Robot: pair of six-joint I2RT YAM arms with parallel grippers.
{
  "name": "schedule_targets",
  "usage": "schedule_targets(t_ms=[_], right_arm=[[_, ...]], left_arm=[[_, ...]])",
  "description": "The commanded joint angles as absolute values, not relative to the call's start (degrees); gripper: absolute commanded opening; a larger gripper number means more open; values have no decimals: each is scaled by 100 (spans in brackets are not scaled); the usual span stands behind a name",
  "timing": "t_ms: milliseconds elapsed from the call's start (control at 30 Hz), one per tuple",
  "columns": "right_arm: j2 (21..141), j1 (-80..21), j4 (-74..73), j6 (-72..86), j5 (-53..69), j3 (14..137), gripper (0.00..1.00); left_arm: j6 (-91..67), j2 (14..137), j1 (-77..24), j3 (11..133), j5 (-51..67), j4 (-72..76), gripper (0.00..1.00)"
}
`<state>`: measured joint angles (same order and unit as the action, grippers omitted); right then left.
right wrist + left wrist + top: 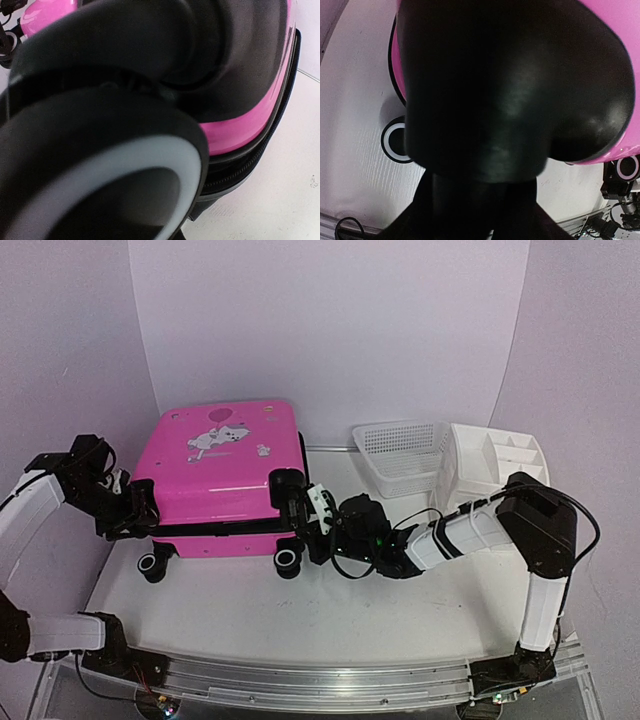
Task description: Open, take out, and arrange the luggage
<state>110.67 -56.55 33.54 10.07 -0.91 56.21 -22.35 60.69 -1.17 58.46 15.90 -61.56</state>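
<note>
Top view: luggage (pixel 225 465) is lying flat and closed on the left of the table (pixel 420 590). The left gripper (pixel 135 508) is moving at its left edge, grip unreadable. The right gripper (pixel 318 508) is clenched by the right wheel (pixel 288 560). Risk: the case rolling away under a push.

Left wrist: black corner housing (pixel 510 90) is blocking everything, so a missed pinch is going unseen.

Right wrist: the wheel is filling the frame, and the clenched fingers risk skidding off the zipper seam (pixel 260 150).

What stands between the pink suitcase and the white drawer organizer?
The white mesh basket, beside the organizer and apart from the suitcase, as the top view shows.
</note>
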Motion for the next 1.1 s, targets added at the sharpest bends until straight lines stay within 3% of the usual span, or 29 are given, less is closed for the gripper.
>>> schedule_targets(t_ms=[0,200,433,833,1067], right_arm=[[10726,-5849,3153,1007,12,5904,0],[10950,-6503,3400,935,-931,6161,0],[11494,-6931,3317,749,-1836,6899,0],[12845,-6947,1313,785,-239,9427,0],[13007,-6763,1097,1124,701,9790,0]], left_arm=[[-2163,5998,-99,5779,2605,-5635,50],[-2599,5963,-101,5231,3663,-4914,32],[-3028,5672,-202,4976,4116,-4508,28],[-3840,5216,-1010,4821,3903,-3929,27],[-4387,4868,-1436,4740,3712,-3679,27]])
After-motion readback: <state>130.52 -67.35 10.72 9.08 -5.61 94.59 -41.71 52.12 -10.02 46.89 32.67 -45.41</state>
